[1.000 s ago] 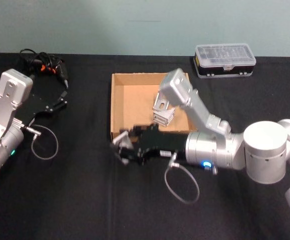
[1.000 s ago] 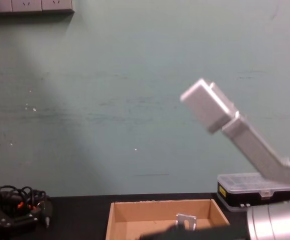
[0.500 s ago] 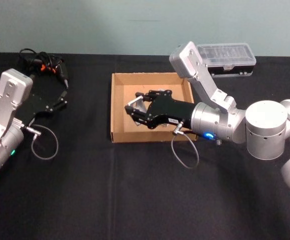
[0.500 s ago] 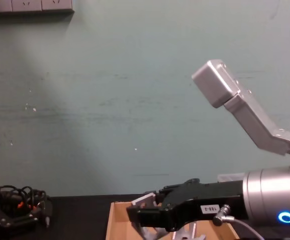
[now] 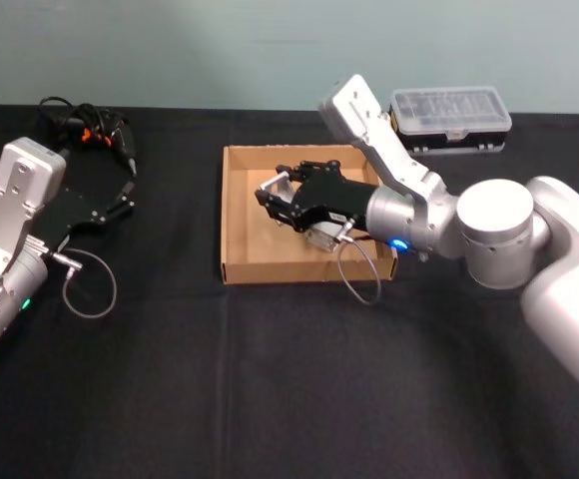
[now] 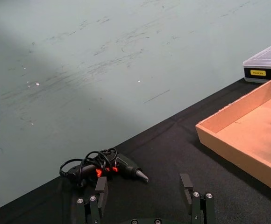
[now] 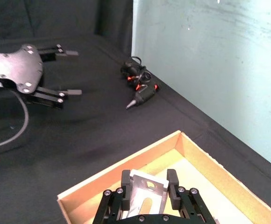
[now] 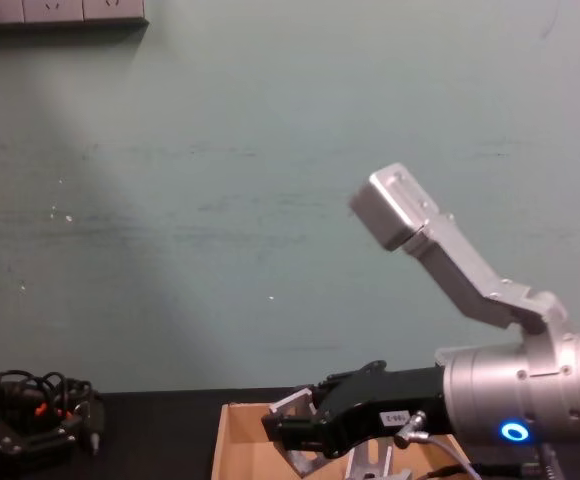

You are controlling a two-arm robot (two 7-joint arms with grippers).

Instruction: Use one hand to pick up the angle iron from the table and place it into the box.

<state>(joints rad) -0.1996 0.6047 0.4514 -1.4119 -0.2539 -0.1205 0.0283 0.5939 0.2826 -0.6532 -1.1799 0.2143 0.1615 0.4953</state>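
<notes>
— Since the right gripper sat over the bench just in front of the box a second ago, where has it got to?

— Over the box now. It crossed the near wall half a second back and has pushed on toward the far-left part of the floor. The right wrist view shows its fingers clenched on an angle iron, one finger against each edge of the plate.

— So the piece is off the bench?

— Yes, it hangs above the cardboard floor, carried. From the chest view it looks low, near the top of the walls, though I cannot tell whether it touches the floor.

— Anything already in there?

— Other angle irons lie in the right half of the box, partly hidden by the arm.

— And the left gripper?

— Parked over the bench on the far left, fingers spread with nothing between them, close to a hot glue gun and its tangled cord. It hasn't budged across the second.

— What does the shift mean for the task?

— I'd judge the carry essentially finished. What remains is a short descent and letting go. The organiser case at the far right plays no part.
</notes>
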